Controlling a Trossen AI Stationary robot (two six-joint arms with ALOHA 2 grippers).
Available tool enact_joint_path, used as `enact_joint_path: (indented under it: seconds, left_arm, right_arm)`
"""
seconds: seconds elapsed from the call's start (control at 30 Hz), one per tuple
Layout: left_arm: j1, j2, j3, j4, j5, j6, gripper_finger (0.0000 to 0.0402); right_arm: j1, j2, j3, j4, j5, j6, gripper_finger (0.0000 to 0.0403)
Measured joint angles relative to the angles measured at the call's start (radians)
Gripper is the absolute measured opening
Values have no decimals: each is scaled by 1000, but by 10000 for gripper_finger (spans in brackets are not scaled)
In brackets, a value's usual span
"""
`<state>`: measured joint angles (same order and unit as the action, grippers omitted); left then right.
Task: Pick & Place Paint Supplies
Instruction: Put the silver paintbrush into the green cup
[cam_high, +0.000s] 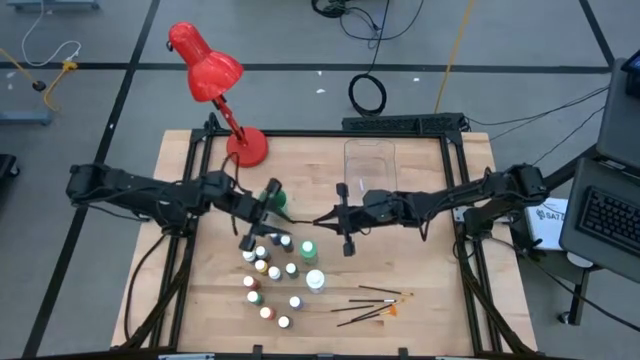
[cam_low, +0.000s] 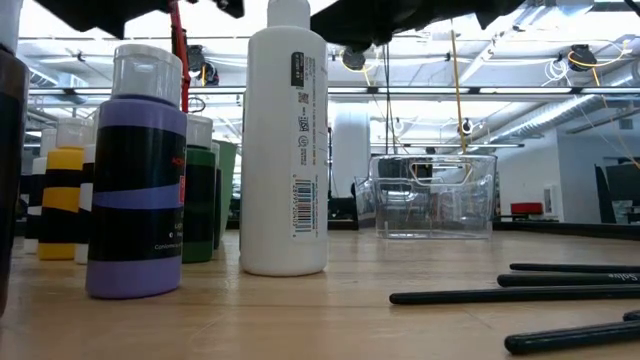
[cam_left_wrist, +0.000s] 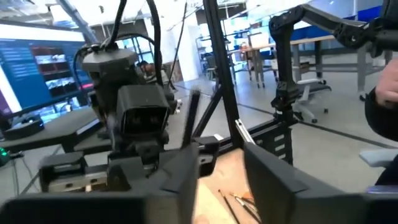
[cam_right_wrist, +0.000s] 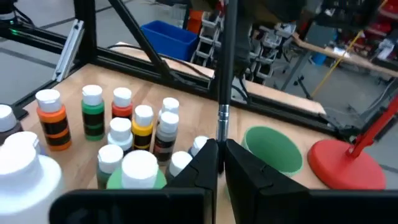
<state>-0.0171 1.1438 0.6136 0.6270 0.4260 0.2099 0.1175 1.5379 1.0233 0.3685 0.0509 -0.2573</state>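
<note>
Small white-capped paint bottles (cam_high: 268, 272) of varied colours stand clustered on the wooden table, with a larger green bottle (cam_high: 307, 248) and a larger white bottle (cam_high: 315, 282) beside them. Several thin dark paintbrushes (cam_high: 375, 303) lie near the front edge. My right gripper (cam_high: 322, 218) hovers mid-table, shut on one paintbrush (cam_right_wrist: 225, 74). My left gripper (cam_high: 268, 208) is raised beside the green cup (cam_high: 277, 196) and faces the right gripper. Its fingers (cam_left_wrist: 186, 177) stand open with nothing between them. My right gripper pinches the paintbrush's dark handle (cam_right_wrist: 221, 144) between its two fingertips, just below the metal ferrule (cam_right_wrist: 222, 113). The fingers lie about level, coming from the table's right. The brush is lifted clear of the table and its long part runs on beyond the fingertips.
A clear plastic bin (cam_high: 370, 165) stands at the table's far middle. A red desk lamp (cam_high: 215, 80) has its base (cam_high: 248, 147) at the far left. The table's black frame rails (cam_high: 330, 133) edge the top. Bare wood lies to the right of the loose brushes.
</note>
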Motion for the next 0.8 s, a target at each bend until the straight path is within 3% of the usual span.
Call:
enact_joint_path:
  seconds: [0.17,0.33,0.57,0.8]
  left_arm:
    - [-1,53,33,9,-6,34,239]
    - [-2,64,33,33,-7,49,291]
    - [-6,33,33,40,79,100,300]
    - [-12,49,33,89,72,68,277]
  right_arm:
    - [17,0,0,0,-3,-27,12]
    - [21,0,0,2,0,-43,12]
    - [21,0,0,8,-1,-44,12]
    - [-2,0,0,23,0,-46,12]
